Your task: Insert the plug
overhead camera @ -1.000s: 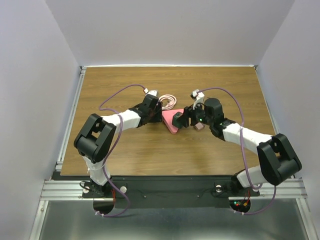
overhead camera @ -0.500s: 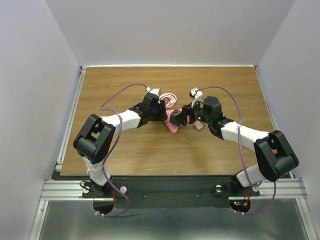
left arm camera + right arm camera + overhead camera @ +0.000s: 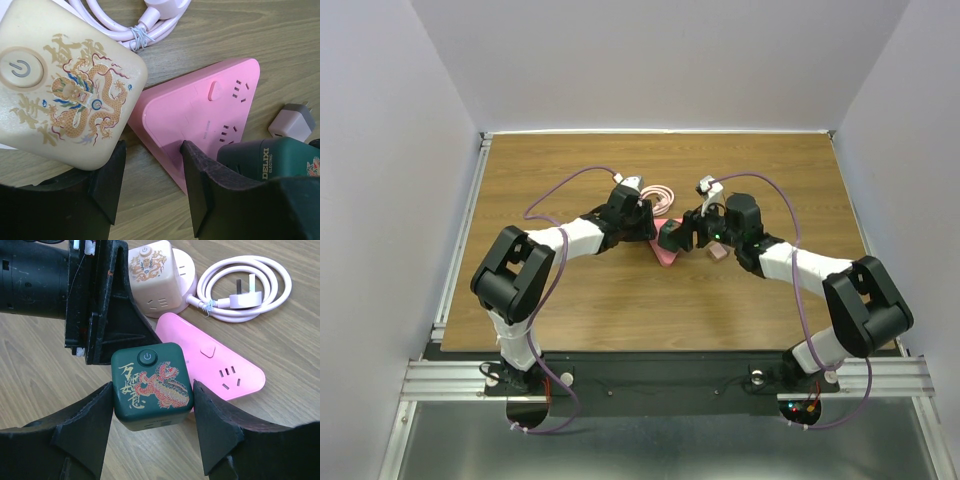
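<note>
A dark green cube plug [image 3: 152, 385] with a red dragon print is held over one end of the pink triangular power strip [image 3: 220, 360]. My right gripper [image 3: 152, 396] is shut on its two sides. Its underside and prongs are hidden. My left gripper [image 3: 154, 160] is open at the strip's [image 3: 195, 110] opposite edge. One of its fingers [image 3: 197, 180] rests against the pink edge, and bare wood shows between the jaws. The left wrist view shows the green cube [image 3: 260, 157] at the lower right. In the top view both grippers meet at the strip [image 3: 665, 254] mid-table.
A cream cube [image 3: 65, 95] with a dragon print stands just left of the strip, close to my left finger. A coiled pink cable [image 3: 245, 285] with its white plug lies behind. A small pale adapter [image 3: 292, 122] lies on the wood right of the strip.
Both grippers have edged towards each other: the left one to the right onto the strip's edge, the right one leftwards with the green cube. Neither grip changed.
</note>
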Controlling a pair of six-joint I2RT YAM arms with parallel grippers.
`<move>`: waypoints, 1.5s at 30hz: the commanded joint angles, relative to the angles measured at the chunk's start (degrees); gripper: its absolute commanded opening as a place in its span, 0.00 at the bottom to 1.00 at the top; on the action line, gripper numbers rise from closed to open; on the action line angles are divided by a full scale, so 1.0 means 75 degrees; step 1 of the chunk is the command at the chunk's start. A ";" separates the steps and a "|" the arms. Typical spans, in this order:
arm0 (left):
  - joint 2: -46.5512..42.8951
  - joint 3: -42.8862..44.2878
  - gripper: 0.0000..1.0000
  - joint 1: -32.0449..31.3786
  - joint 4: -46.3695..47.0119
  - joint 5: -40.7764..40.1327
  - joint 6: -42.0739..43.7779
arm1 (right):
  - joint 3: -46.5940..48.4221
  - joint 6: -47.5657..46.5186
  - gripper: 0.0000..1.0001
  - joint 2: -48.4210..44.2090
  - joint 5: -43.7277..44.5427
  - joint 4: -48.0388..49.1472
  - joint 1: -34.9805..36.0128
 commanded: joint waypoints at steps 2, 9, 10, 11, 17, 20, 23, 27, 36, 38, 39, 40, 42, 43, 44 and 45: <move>0.0118 0.0240 0.59 -0.0008 0.0022 -0.0187 0.0070 | 0.0008 -0.0254 0.01 0.0041 0.0183 0.0853 0.0041; 0.0176 0.0252 0.58 0.0003 -0.0037 -0.0234 0.0081 | -0.0133 -0.0266 0.01 0.0182 0.0195 0.0970 0.0041; 0.0176 0.0252 0.58 0.0003 -0.0037 -0.0245 0.0093 | -0.0145 -0.0243 0.00 0.0182 0.0183 0.0970 0.0041; 0.0176 0.0252 0.58 0.0015 -0.0048 -0.0269 0.0093 | -0.0168 -0.0219 0.01 0.0170 0.0172 0.0982 0.0041; 0.0270 0.0287 0.58 0.0003 -0.0048 -0.0269 0.0093 | -0.0355 -0.0067 0.01 0.0053 0.0066 0.1076 0.0041; 0.0270 0.0287 0.58 0.0015 -0.0060 -0.0246 0.0093 | -0.0472 -0.0020 0.01 -0.0040 0.0078 0.1076 0.0041; 0.0258 0.0264 0.58 0.0038 -0.0048 -0.0246 0.0128 | -0.0555 0.0027 0.01 -0.0216 0.0113 0.1076 0.0041; 0.0282 0.0264 0.58 0.0073 -0.0048 -0.0211 0.0151 | -0.0532 0.0062 0.00 -0.0345 0.0264 0.1064 0.0041; 0.0235 0.0147 0.49 0.0097 -0.0025 -0.0164 0.0175 | -0.0520 0.0215 0.00 -0.0662 0.0523 0.1134 0.0053; 0.0235 0.0146 0.49 0.0109 -0.0013 -0.0163 0.0175 | -0.0461 0.0238 0.01 -0.0639 0.0465 0.1146 0.0053; 0.0235 0.0146 0.49 0.0109 -0.0013 -0.0140 0.0175 | -0.0450 0.0273 0.00 -0.0603 0.0407 0.1169 0.0053; 0.0235 0.0146 0.49 0.0109 -0.0013 -0.0129 0.0163 | -0.0449 0.0273 0.01 -0.0580 0.0371 0.1170 0.0053; 0.0223 0.0146 0.48 0.0109 -0.0013 -0.0117 0.0175 | -0.0461 0.0343 0.00 -0.0486 0.0336 0.1240 0.0076; 0.0223 0.0146 0.48 0.0120 -0.0025 -0.0105 0.0175 | -0.0473 0.0367 0.01 -0.0463 0.0312 0.1275 0.0077; 0.0211 0.0146 0.48 0.0109 -0.0013 -0.0093 0.0175 | -0.0473 0.0390 0.00 -0.0416 0.0312 0.1345 0.0100; 0.0200 0.0158 0.48 0.0109 -0.0013 -0.0093 0.0175 | -0.0531 0.0425 0.00 -0.0346 0.0312 0.1461 0.0123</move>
